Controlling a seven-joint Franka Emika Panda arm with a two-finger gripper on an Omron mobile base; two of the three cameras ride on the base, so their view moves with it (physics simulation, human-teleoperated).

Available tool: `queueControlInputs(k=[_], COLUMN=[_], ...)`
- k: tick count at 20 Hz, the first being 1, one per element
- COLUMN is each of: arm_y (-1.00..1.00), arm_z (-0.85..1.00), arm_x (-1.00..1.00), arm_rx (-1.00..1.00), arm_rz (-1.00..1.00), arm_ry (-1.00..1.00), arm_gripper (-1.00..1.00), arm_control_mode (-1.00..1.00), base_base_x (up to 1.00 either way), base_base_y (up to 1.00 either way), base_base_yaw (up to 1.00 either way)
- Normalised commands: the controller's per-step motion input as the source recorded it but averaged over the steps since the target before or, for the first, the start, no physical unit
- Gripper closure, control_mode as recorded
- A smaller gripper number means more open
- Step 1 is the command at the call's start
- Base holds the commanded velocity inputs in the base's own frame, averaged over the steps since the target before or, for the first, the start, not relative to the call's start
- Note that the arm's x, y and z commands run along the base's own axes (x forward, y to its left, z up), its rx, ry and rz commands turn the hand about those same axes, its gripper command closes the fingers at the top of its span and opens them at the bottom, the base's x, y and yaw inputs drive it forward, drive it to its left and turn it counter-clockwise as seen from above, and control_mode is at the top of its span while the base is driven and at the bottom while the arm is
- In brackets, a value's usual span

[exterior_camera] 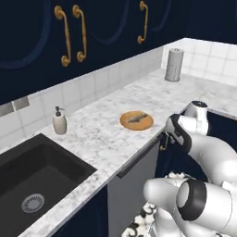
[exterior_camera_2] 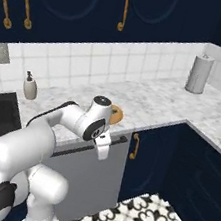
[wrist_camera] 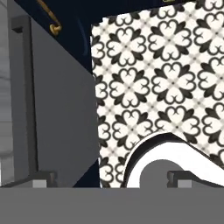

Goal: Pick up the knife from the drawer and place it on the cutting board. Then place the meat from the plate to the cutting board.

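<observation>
The round orange-brown plate lies on the marble counter near its front edge. On it rests a small greyish piece, the meat. In the right base view the plate peeks out from behind my wrist. My gripper hangs below the counter edge in front of the grey appliance panel and points down at the floor. It stands open with nothing between its fingers. In the hand view the gripper looks onto the patterned floor. The knife, the drawer and the cutting board are out of view.
A dark sink and a soap dispenser sit at the left. A paper towel roll stands in the back corner. A navy cabinet door with a gold handle is right of the grey panel. Patterned floor tiles lie below.
</observation>
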Motion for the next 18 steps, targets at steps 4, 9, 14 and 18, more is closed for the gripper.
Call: queueControlInputs(k=[4, 9, 14, 18], arm_y=[0.00, 0.00, 0.00, 0.00], arm_z=[0.00, 0.00, 0.00, 0.00], arm_x=[0.00, 0.00, 0.00, 0.00], arm_rx=[0.00, 0.00, 0.00, 0.00], arm_rz=[0.00, 0.00, 0.00, 0.00], arm_ry=[0.00, 0.00, 0.00, 0.00], arm_gripper=[-1.00, -1.00, -1.00, -1.00], arm_control_mode=[1.00, 1.00, 1.00, 1.00], base_base_x=[0.80, 0.24, 0.11, 0.11], base_base_y=[-0.39, -0.72, -0.35, -0.20], base_base_yaw=[0.47, 0.39, 0.39, 0.42])
